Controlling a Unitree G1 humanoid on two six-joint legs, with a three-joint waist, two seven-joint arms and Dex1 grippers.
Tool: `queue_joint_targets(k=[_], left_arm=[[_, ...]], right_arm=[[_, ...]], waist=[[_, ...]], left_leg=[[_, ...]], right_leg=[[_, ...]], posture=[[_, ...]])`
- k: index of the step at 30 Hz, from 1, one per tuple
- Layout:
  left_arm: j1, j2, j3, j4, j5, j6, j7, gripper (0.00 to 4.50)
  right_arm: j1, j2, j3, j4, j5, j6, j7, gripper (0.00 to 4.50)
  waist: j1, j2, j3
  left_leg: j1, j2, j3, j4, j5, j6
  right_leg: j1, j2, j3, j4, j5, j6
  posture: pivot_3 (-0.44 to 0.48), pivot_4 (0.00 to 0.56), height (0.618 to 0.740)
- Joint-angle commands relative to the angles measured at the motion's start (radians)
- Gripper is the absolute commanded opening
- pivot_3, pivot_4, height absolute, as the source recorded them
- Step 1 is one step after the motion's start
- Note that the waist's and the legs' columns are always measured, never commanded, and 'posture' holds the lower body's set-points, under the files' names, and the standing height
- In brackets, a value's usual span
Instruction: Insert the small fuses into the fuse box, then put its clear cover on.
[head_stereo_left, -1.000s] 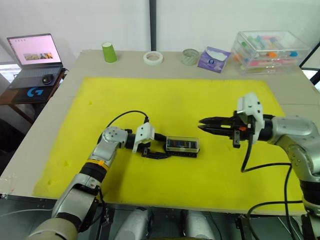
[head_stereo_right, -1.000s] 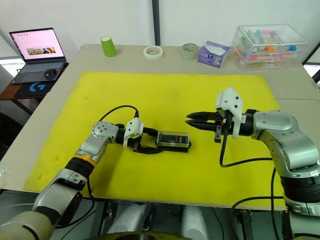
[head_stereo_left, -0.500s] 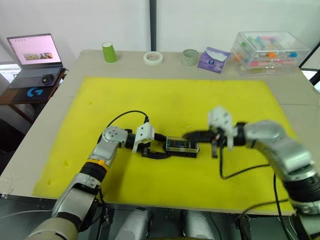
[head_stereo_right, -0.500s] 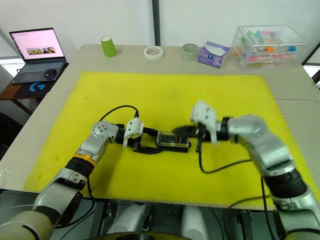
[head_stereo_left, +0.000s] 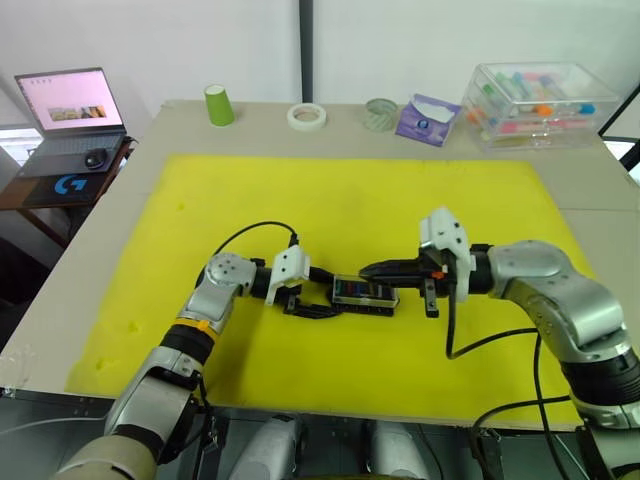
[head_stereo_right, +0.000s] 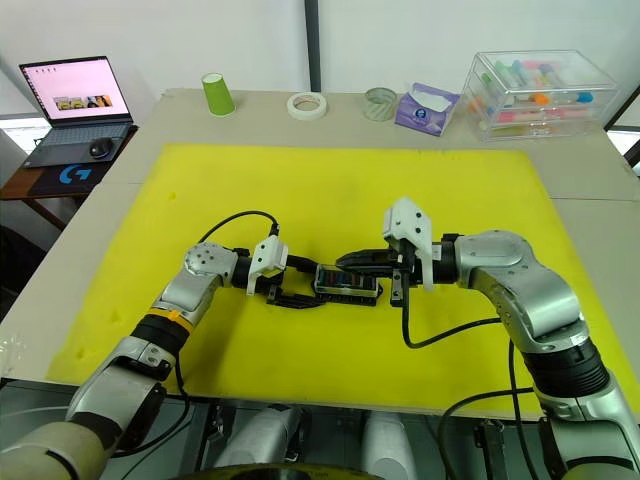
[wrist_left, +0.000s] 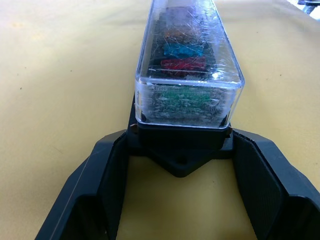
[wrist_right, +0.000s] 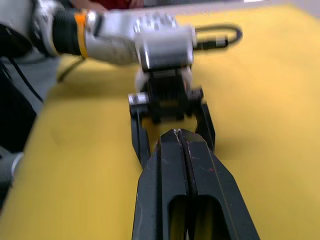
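- Left arm lies low across the yellow mat (head_stereo_left: 350, 210), forearm angled in from the lower left of the frame. Its left end effector (head_stereo_left: 308, 300) is spread wide, fingers (wrist_left: 107, 175) flanking the near end of the fuse box (wrist_left: 180, 145) and gripping it.
- Right arm is bent at the elbow and reaches in from the right. The right end effector (head_stereo_left: 372, 270) is clenched, fingers pressed flat together with nothing between them, tips hovering over the middle of the clear cover (head_stereo_left: 365, 289).
- Fuse box is a small black plastic block sitting mid-frame on the mat. The cover is on top of it: scuffed, see-through plastic, boxy with rounded corners.
- Small fuses (wrist_left: 182, 55) show through the lid as green, red, blue and purple bits in a row.
- Versus a second ago, the right arm has moved in a little from the right and come down slightly over the box. Left arm and box haven't budged.
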Motion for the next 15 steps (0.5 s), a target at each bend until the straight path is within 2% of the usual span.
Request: queue_joint_targets(k=[1,5,10,11,12,15], left_arm=[[0.004,-0.004,0.001,0.003,0.005,-0.010,-0.004,2.73],[0.001,-0.011,0.008,-0.003,-0.004,0.005,0.006,2.73],[-0.006,-0.013,0.010,0.011,-0.001,-0.004,0.004,2.73],[-0.007,-0.012,0.011,0.011,-0.002,-0.003,0.000,2.73],[-0.007,-0.008,0.012,0.009,-0.005,0.001,-0.007,3.46],[0.000,0.015,0.022,-0.010,-0.018,0.022,-0.031,4.45]], right_arm=[[-0.029,-0.059,-0.112,-0.057,0.031,0.004,-0.011,0.01],[0.031,-0.147,-0.164,-0.022,-0.011,-0.053,0.037,0.01],[0.085,-0.187,-0.231,-0.009,0.011,-0.051,0.047,0.01],[0.103,-0.192,-0.242,-0.012,0.014,-0.052,0.052,0.38],[0.116,-0.194,-0.249,-0.015,0.015,-0.052,0.053,0.56],[0.141,-0.197,-0.263,-0.023,0.012,-0.056,0.046,1.61]], waist=[[0.001,0.000,0.000],[-0.001,0.000,0.000],[0.000,0.000,0.000],[0.000,0.000,0.000],[0.000,-0.001,0.000],[-0.002,-0.001,0.000]], left_leg=[[0.000,0.000,0.000,0.000,0.000,0.000],[0.000,0.000,0.000,0.000,0.000,0.000],[0.000,0.000,0.000,0.000,0.000,0.000],[0.000,0.000,0.000,0.000,0.000,0.000],[0.000,0.000,0.000,0.000,0.000,0.000],[0.000,0.000,0.000,0.000,0.000,0.000]], right_leg=[[0.000,0.000,0.000,0.000,0.000,0.000],[0.000,0.000,0.000,0.000,0.000,0.000],[0.000,0.000,0.000,0.000,0.000,0.000],[0.000,0.000,0.000,0.000,0.000,0.000],[0.000,0.000,0.000,0.000,0.000,0.000],[0.000,0.000,0.000,0.000,0.000,0.000]], posture=[[0.000,0.150,0.740],[0.000,0.150,0.740],[0.000,0.150,0.740],[0.000,0.150,0.740],[0.000,0.150,0.740],[0.000,0.150,0.740]])
